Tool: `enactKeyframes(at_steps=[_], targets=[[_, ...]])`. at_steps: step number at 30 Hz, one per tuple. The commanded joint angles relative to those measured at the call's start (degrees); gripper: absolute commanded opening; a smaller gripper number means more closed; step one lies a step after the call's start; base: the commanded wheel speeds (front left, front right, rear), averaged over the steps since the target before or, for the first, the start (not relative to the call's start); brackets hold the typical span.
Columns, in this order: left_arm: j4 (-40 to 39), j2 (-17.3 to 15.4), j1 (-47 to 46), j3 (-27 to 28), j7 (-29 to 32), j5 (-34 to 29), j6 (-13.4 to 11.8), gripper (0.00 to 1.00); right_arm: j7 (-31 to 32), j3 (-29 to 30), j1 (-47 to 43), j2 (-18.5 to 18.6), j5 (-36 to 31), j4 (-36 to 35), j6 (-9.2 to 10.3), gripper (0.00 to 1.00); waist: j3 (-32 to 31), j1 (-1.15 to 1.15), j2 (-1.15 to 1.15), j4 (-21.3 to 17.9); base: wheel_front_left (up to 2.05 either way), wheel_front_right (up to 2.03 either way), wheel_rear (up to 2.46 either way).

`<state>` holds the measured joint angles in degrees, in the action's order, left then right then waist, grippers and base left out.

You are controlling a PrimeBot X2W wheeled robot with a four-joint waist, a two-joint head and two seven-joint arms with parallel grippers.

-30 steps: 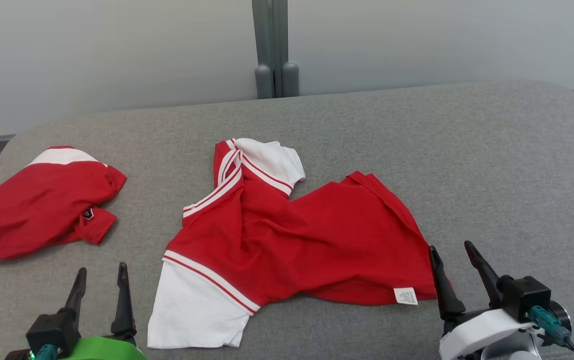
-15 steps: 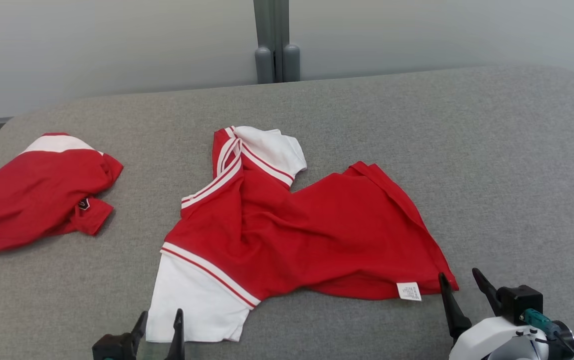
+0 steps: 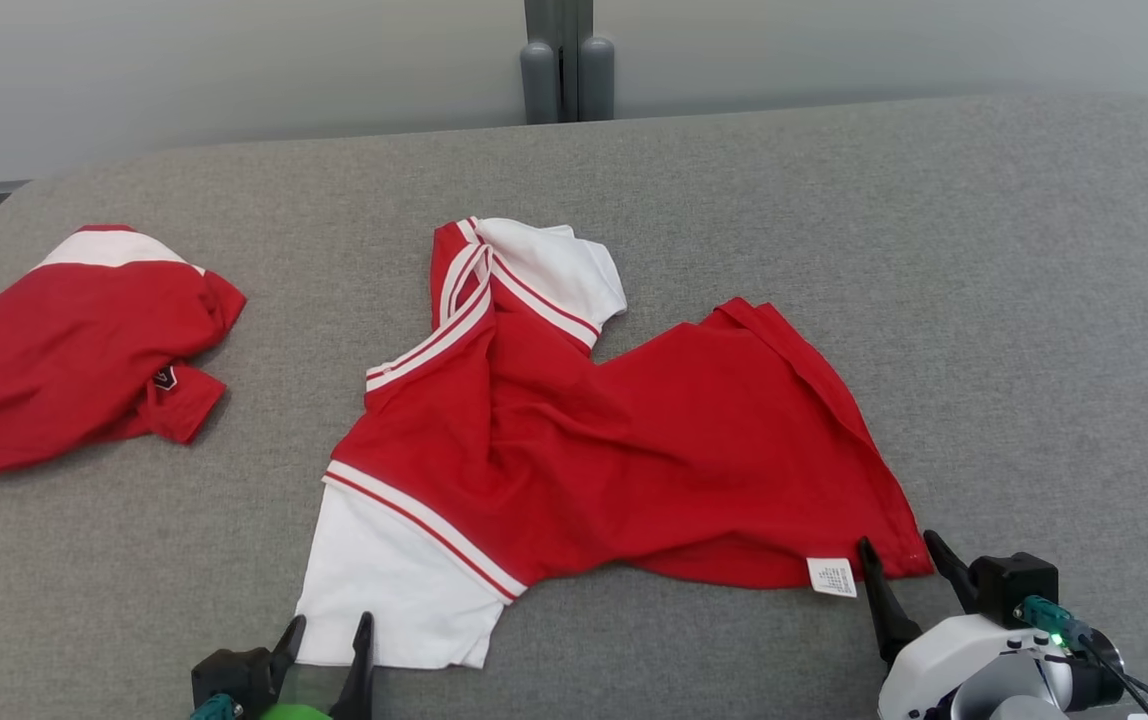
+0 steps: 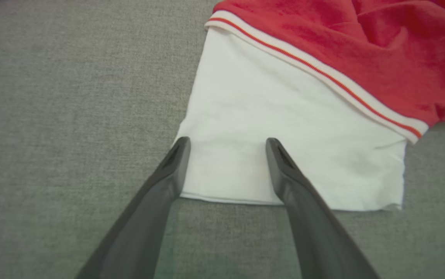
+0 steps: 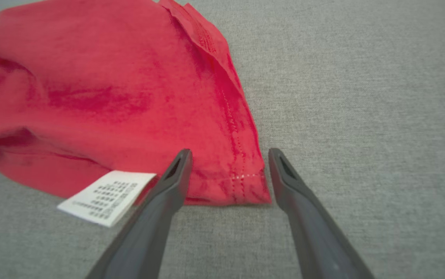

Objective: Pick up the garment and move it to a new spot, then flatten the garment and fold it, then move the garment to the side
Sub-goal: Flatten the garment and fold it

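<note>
The shirt (image 3: 614, 450) is lying crumpled in the middle of the bench (image 3: 984, 300). Its long axis is running left to right, with the red hem pointing right and the two white sleeves at the left end. One sleeve is pointing toward the near edge and the other toward the far edge. A white label (image 3: 831, 577) is sticking out at the near hem corner.

Bare bench is stretching wide to the right of the shirt and beyond it to the far edge. A narrower strip is separating it from a second red shirt (image 3: 64, 350), which is bunched at the left edge. Only a thin band is showing along the near edge.

The left gripper (image 3: 327, 635) is reaching in low from the near edge, its fingers spread over the end of the near sleeve at its left corner. The right gripper (image 3: 902, 555) is likewise reaching in, its fingers spread and straddling the near hem corner, with the label just beside one finger. Neither is pinching cloth.
</note>
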<state>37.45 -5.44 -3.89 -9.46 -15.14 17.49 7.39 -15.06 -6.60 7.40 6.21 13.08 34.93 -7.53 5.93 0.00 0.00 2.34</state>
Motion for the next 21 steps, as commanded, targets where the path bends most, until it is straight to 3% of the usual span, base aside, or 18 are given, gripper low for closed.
enactKeyframes(at_steps=[1,9,15,16,17,18,21], targets=[[0.4,-0.7,-0.8,0.6,0.0,-0.6,0.1,1.0,-0.2,-0.2,0.5,0.1,0.2,0.0,0.08,1.0,0.3,0.0,0.0,0.1,0.0,0.0,0.0],[1.1,0.1,-1.0,3.2,0.0,-1.5,-0.6,1.0,-0.2,-0.4,-0.8,-0.3,0.8,-1.1,0.08,1.0,0.3,0.0,0.0,0.1,0.0,0.0,0.0],[4.7,0.9,-1.1,1.7,0.1,-1.1,-0.1,1.0,-0.2,-0.8,-1.2,-0.3,1.1,-0.8,0.08,1.0,0.1,0.0,0.0,0.1,0.0,0.0,0.0],[5.7,1.1,-1.2,1.1,0.3,-0.5,0.1,0.76,-0.2,-0.9,-1.1,-0.4,1.5,-0.3,0.08,0.36,0.0,0.0,0.0,0.1,0.0,0.0,0.0],[6.0,1.4,-1.5,0.8,0.3,0.2,0.1,0.42,-0.2,-0.9,-1.0,-0.3,1.7,-0.1,0.08,0.18,-0.1,0.0,0.0,0.1,0.0,0.0,0.0],[6.2,1.5,-1.8,0.6,0.3,1.1,0.2,0.0,-0.2,-1.1,-0.8,-0.2,1.8,0.2,0.08,0.0,-0.2,0.0,0.0,0.1,0.0,0.0,0.0],[6.1,2.0,-2.4,-1.4,0.3,3.6,0.2,0.0,-0.2,-1.8,0.0,-0.1,2.4,-0.2,0.08,0.0,-0.4,0.0,0.0,0.0,0.0,0.0,0.0]])
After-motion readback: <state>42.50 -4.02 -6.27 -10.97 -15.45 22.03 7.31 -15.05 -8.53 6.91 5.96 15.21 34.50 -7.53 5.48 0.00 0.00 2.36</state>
